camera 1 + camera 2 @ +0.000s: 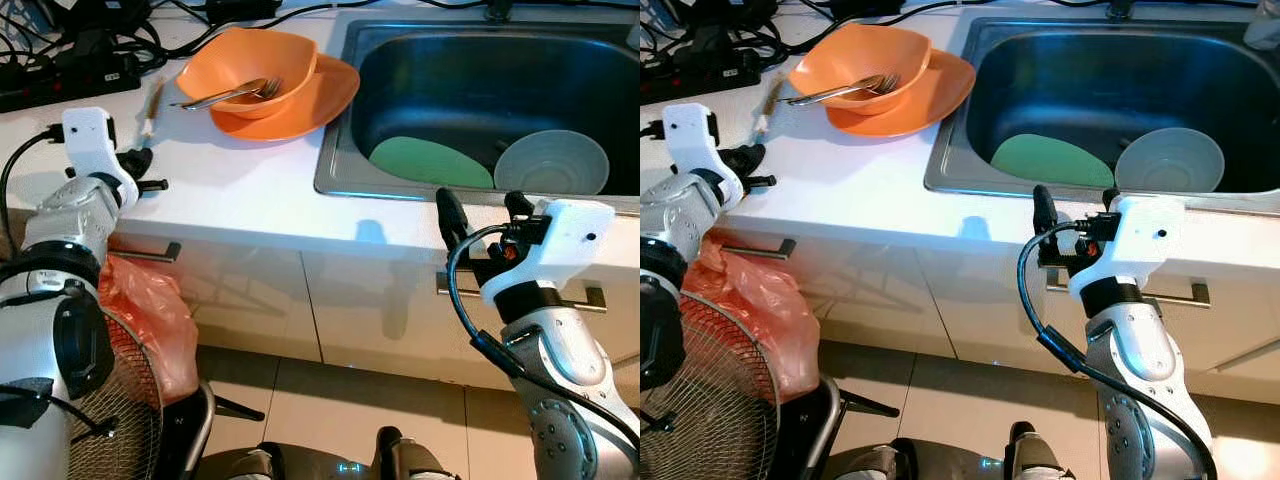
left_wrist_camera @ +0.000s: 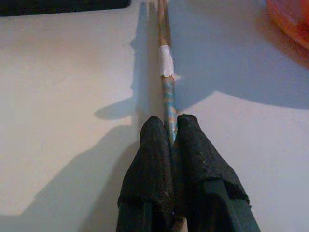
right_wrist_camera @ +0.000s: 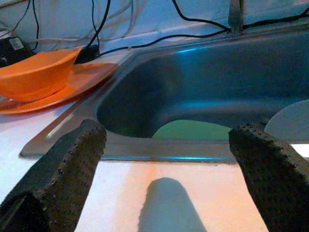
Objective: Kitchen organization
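While the robot stands right up against the white counter, the nearest stuff is down by its legs: a wire fan guard and an orange plastic bag hanging in front of the cabinet doors on its left. The right gripper hovers at the counter's front edge, just in front of the sink, with its fingers spread wide apart and nothing between them. Over on the left, the left gripper sits low on the countertop with its fingers pinched together on the near end of the chopsticks, a thin pair with a white band partway up that lies flat and points away toward the cables. Inside the sink there's a green plate lying flat and a pale grey bowl just beside it, touching or nearly. Further back on the counter, just left of the sink rim, an orange bowl sits on an orange plate, and a fork rests inside the bowl with its handle sticking out over the edge. At the very back, a black power strip and a tangle of cables.
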You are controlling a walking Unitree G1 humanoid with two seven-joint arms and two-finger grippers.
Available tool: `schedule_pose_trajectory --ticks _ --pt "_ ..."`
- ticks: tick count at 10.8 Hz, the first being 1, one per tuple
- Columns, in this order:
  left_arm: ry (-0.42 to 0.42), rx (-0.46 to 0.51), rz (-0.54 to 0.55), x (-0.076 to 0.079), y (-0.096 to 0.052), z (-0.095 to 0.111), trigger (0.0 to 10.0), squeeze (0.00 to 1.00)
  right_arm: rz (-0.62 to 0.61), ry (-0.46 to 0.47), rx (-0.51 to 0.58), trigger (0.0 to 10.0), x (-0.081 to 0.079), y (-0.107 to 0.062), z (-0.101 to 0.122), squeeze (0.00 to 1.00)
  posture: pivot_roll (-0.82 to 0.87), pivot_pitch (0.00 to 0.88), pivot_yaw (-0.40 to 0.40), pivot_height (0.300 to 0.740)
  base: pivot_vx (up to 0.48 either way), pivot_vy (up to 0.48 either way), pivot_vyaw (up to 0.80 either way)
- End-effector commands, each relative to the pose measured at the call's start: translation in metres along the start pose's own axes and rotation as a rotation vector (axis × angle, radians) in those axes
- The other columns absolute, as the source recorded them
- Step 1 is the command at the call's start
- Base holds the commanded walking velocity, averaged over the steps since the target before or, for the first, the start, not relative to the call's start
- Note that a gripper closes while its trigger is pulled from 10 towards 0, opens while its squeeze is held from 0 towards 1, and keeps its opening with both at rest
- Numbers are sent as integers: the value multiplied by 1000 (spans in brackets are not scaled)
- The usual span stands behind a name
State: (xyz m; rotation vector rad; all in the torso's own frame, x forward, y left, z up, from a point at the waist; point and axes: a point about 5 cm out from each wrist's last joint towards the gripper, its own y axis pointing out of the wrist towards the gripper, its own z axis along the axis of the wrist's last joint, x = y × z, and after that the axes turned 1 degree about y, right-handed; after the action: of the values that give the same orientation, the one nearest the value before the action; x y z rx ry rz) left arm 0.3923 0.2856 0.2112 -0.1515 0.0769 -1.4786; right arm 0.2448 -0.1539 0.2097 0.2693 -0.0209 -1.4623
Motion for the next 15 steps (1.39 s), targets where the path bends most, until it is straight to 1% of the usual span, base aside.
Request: schedule_pose_trajectory --ticks 1,2,4,5,6,7,8,9,10,11,12,13,14,15 --pt "-20 -60 45 -10 -4 -20 0 0 7 9 10 10000 -1 1 2 0 -164 224 80 740 0 0 0" --pt "-29 24 111 -17 -6 -13 0 0 11 8 12 10000 -1 3 2 0 -162 219 75 740 0 0 0" --pt "-9 118 134 -17 -7 -7 0 0 19 6 17 10000 -1 6 2 0 -159 210 66 740 0 0 0" --pt "-7 218 134 -16 -8 5 0 0 28 5 21 10000 -1 9 3 0 -154 200 55 740 0 0 0" --pt "42 326 112 -11 -9 21 0 0 42 3 27 10000 -2 13 4 0 -147 189 46 740 0 0 0" --pt "87 408 96 -3 -11 33 0 0 56 1 36 10000 -4 17 5 0 -139 180 41 740 0 0 0" --pt "159 480 77 7 -13 43 0 0 69 -2 43 10000 -6 21 6 0 -134 173 40 740 0 0 0" --pt "201 532 61 16 -15 50 0 0 76 -4 45 10000 -7 23 5 0 -126 163 37 740 0 0 0" --pt "244 630 35 31 -20 63 0 0 88 -4 50 10000 -9 26 5 0 -117 153 34 740 0 0 0" --pt "259 724 26 46 -28 76 0 0 100 -1 57 10000 -10 31 5 0 -95 135 24 740 0 0 0" --pt "262 753 25 53 -32 79 0 0 111 2 60 10000 -12 34 4 0 -81 129 16 740 0 0 0" --pt "264 778 26 63 -37 77 0 0 134 6 64 10000 -15 40 3 0 -57 116 -3 740 0 0 0" --pt "277 795 20 72 -45 70 0 0 162 7 72 10000 -19 47 4 0 -44 103 -14 740 0 0 0" --pt "245 785 23 74 -50 66 0 0 174 9 80 10000 -21 50 5 0 -39 97 -18 740 0 0 0"
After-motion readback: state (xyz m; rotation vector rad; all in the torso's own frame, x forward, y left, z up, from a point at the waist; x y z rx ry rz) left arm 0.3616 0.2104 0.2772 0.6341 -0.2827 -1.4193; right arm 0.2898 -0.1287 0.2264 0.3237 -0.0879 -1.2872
